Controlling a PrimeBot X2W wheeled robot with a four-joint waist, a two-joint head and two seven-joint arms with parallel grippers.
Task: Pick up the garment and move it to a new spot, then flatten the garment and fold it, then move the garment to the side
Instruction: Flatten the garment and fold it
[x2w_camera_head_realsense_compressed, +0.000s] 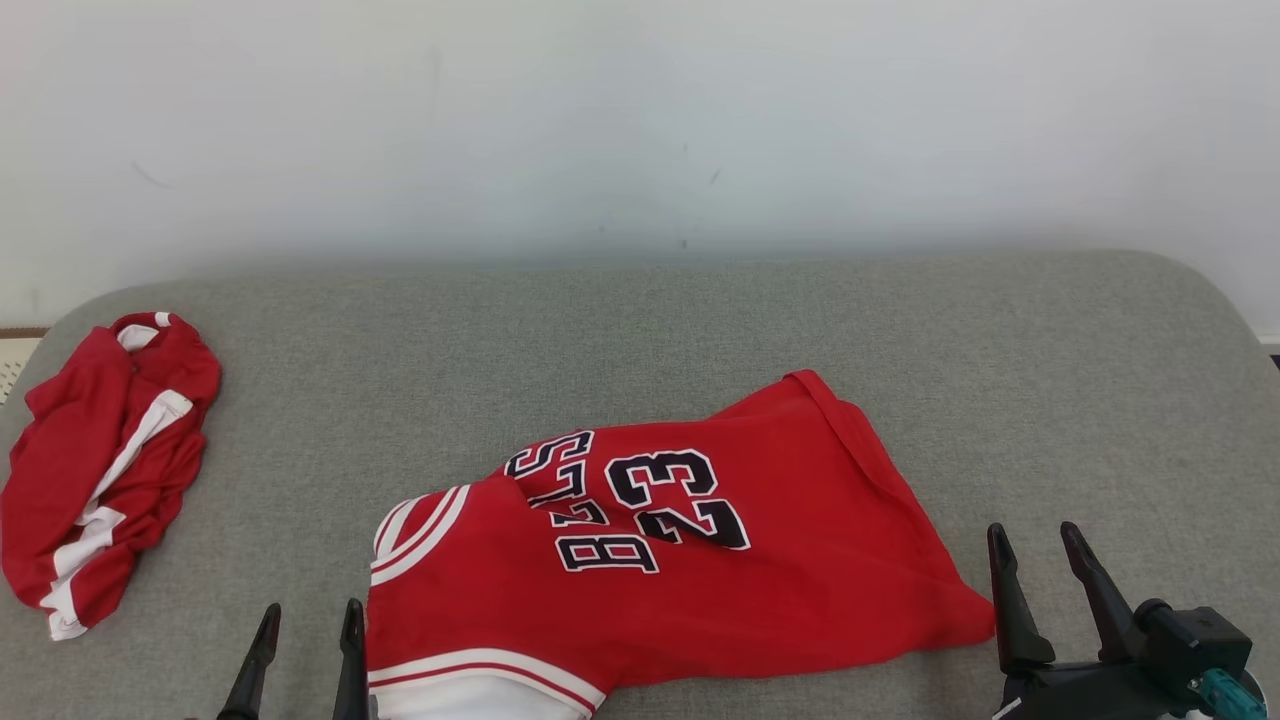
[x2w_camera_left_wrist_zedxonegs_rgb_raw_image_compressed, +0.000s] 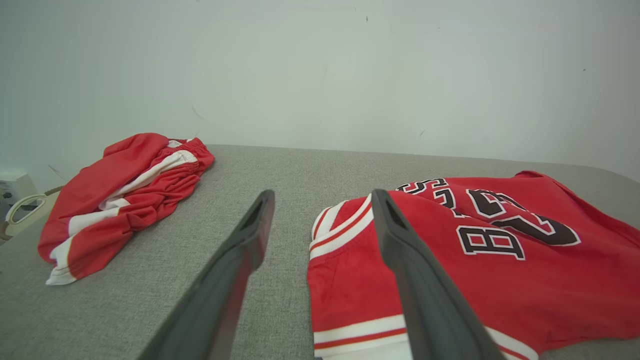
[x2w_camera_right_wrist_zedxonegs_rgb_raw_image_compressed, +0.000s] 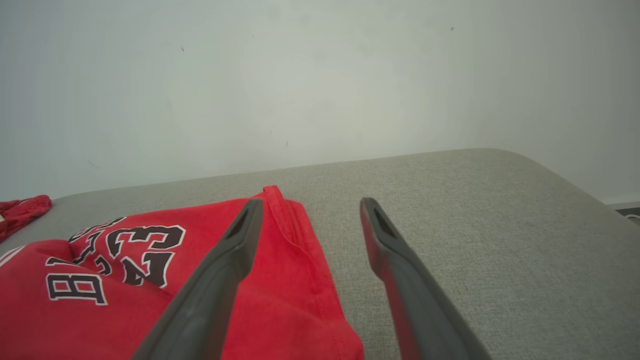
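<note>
A red basketball jersey, the garment, lies rumpled on the grey table with its black "23" lettering up and white-striped trim toward the front edge. My left gripper stands open at the jersey's front left corner, its inner finger right beside the cloth, nothing between the fingers. My right gripper is open just off the jersey's right edge, over bare table and holding nothing.
A second red garment with white stripes lies bunched at the table's far left. The grey padded table ends at a pale wall behind. Bare surface stretches behind and to the right of the jersey.
</note>
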